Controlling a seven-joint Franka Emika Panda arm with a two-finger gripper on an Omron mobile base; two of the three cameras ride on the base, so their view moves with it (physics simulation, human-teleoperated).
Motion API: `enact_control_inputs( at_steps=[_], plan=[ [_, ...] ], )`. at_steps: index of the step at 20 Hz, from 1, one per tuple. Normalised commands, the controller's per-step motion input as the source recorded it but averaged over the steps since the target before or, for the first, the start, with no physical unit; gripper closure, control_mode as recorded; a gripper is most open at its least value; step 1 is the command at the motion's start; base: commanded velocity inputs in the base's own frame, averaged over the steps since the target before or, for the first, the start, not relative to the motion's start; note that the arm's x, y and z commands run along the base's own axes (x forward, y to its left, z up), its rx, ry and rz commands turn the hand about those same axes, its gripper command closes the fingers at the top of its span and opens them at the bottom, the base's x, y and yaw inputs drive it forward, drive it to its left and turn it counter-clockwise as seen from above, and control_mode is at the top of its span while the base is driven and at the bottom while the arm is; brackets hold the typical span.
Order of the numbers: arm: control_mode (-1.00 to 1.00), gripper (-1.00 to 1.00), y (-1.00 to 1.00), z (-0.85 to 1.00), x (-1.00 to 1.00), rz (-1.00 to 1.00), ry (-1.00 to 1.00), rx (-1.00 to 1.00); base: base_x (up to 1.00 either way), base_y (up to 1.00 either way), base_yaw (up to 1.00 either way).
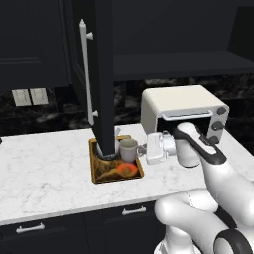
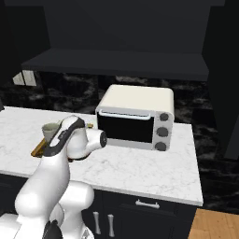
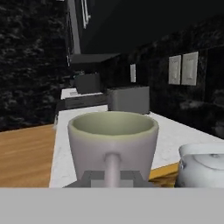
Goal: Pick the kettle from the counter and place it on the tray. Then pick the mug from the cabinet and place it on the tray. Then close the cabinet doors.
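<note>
Hand view shows the gripper (image 3: 112,178) pinching the loop handle of the mug (image 3: 113,140), its two fingers closed on either side of the handle at the bottom of the picture. The mug stands upright with its open mouth visible, and the kettle (image 3: 202,166) sits just beside it to the right, with a strip of the tray (image 3: 164,171) rim showing between them. White counter (image 3: 175,133) stretches away behind both.

Left base view shows the mug (image 1: 128,149) over the far right part of the tray (image 1: 95,163), which lies on the counter (image 1: 44,168) near the middle. Whether the mug's base touches the tray cannot be told. The gripper (image 1: 142,148) reaches in from the right, level with the mug. An open cabinet door (image 1: 101,74) with its long silver handle hangs in front of the tray's far left part and hides most of the kettle there. A cream toaster oven (image 1: 183,106) stands on the counter to the right, behind the arm.

Right base view has the mug (image 2: 49,130) at the left, partly behind the arm, with the toaster oven (image 2: 135,116) to its right
</note>
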Motion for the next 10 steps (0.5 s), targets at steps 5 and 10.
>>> enact_control_inputs(
  at_steps=[5,10],
  plan=[
    [-1.0,1.0,0.07,-0.69,0.19,0.14,0.07,0.0,0.0,0.0,0.0],
    [-1.0,1.0,0.13,-0.71,0.21,0.14,0.05,0.0,0.0,0.0,0.0]
  ],
)
